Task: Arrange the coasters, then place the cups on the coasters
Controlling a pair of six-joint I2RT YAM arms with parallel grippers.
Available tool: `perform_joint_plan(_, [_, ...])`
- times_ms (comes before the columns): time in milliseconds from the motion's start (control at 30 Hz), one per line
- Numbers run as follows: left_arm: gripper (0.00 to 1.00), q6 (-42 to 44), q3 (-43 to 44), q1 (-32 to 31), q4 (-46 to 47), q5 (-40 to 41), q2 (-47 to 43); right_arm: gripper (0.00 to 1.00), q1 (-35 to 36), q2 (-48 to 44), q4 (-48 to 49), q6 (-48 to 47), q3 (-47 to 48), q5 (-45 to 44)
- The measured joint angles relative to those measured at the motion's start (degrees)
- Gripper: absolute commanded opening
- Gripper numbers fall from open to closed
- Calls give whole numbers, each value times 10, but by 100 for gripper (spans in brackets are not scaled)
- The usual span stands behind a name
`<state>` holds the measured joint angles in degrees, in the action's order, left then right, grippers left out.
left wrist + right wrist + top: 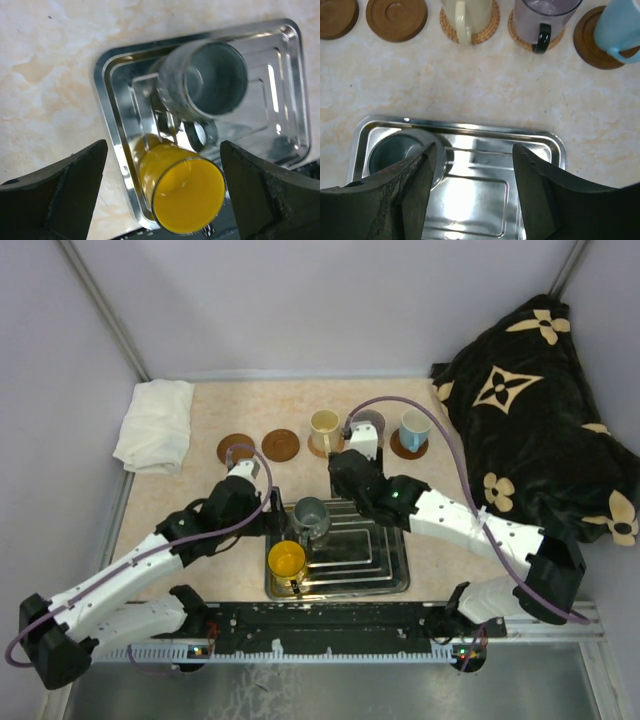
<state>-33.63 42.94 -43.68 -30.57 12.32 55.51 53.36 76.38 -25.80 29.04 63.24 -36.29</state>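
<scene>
1. Three cups [324, 423] stand on far coasters [587, 42]; two more coasters, left, are bare.
2. Grey cup [310, 512], yellow cup [287, 560]: in tray [385, 565].
3. Left gripper [164, 150] wide open; right gripper [475, 150] parted, empty.

Pale walls [300, 300], beige marbled tabletop [290, 405]
</scene>
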Motion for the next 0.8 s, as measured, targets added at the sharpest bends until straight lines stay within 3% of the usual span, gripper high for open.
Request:
perform_joint_plan(133, [83, -38, -17, -48, -20, 10, -66, 61, 35, -2, -26, 30, -12, -10])
perform_joint_plan(400, [84, -127, -18, -145, -84, 59, -84, 61, 36, -19, -52, 60, -36, -20])
perform_joint_plan(600, [87, -222, 9, -280, -164, 110, -28, 61, 36, -50, -56, 66, -54, -31])
perform_joint_plan(800, [88, -325, 56, -377, -238, 151, 37, 61, 36, -65, -56, 73, -78, -31])
